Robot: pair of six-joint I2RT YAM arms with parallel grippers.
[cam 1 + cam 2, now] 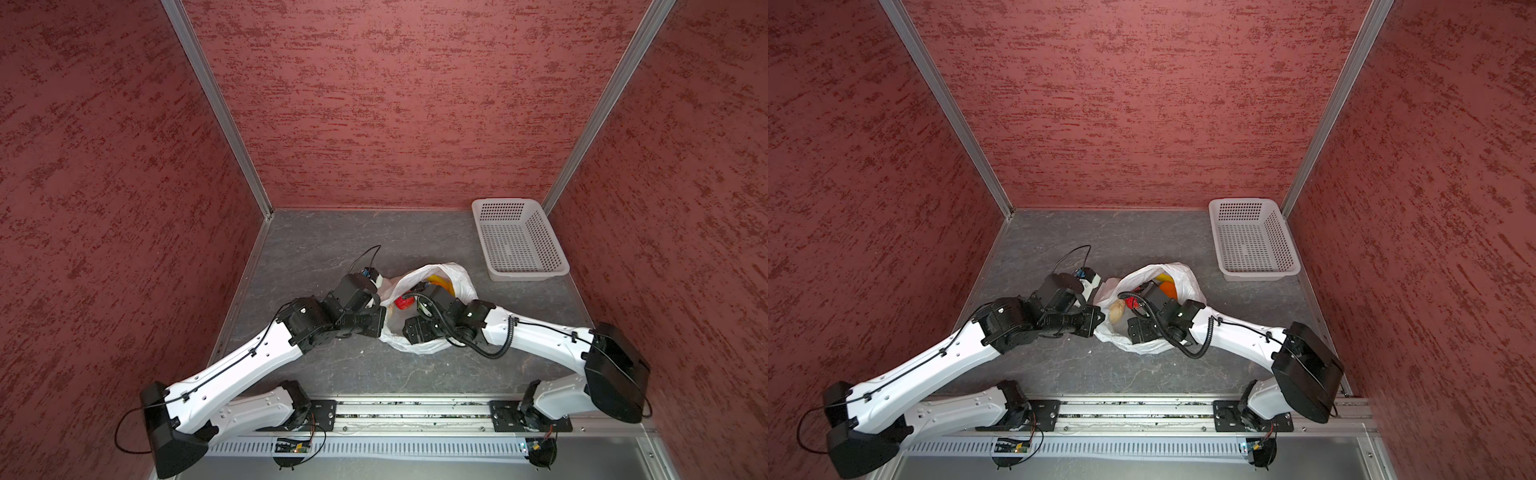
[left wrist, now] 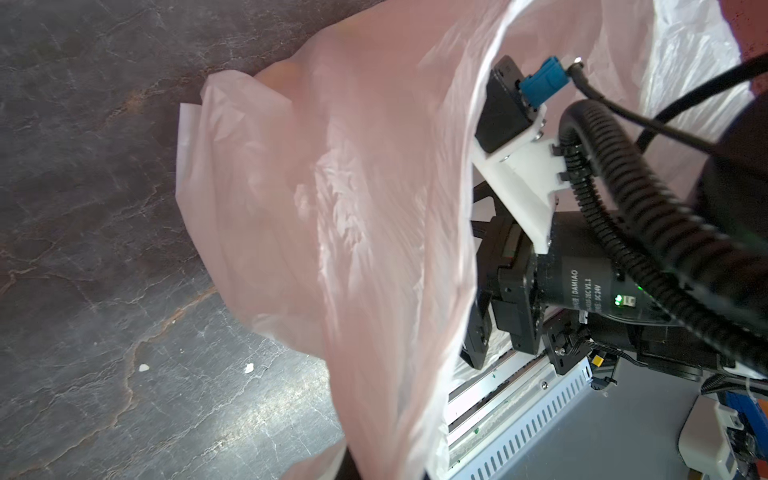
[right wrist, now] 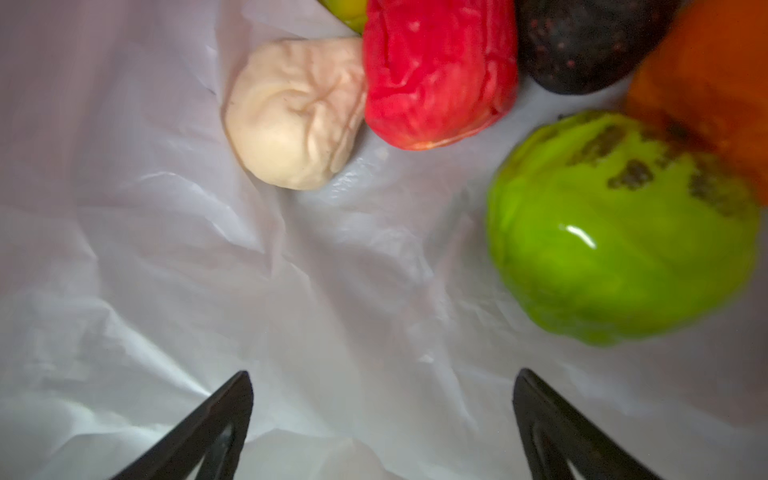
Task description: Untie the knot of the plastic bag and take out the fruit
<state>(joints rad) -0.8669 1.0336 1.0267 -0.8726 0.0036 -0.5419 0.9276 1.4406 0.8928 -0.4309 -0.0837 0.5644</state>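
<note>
The white plastic bag (image 1: 459, 274) (image 1: 1185, 276) lies mid-table with its mouth open; the knot is out of view. My left gripper (image 2: 374, 465) is shut on the bag's left rim (image 2: 353, 208), its fingers mostly wrapped in film. My right gripper (image 3: 382, 378) is inside the bag (image 3: 291, 291), open and empty. The fruit lies ahead of it: a pale round one (image 3: 295, 116) (image 1: 1117, 311), a red apple (image 3: 440, 70) (image 1: 401, 302), a dark avocado (image 3: 582, 41), an orange (image 3: 715, 83) (image 1: 1168, 286) and, nearest, a green apple (image 3: 623, 228).
A white perforated basket (image 1: 528, 274) (image 1: 1262, 274) stands empty at the back right corner. Red walls close in on three sides. The arms' metal rail (image 1: 415, 411) runs along the front edge. The right arm's wrist (image 2: 582, 282) sits close beside the left wrist camera.
</note>
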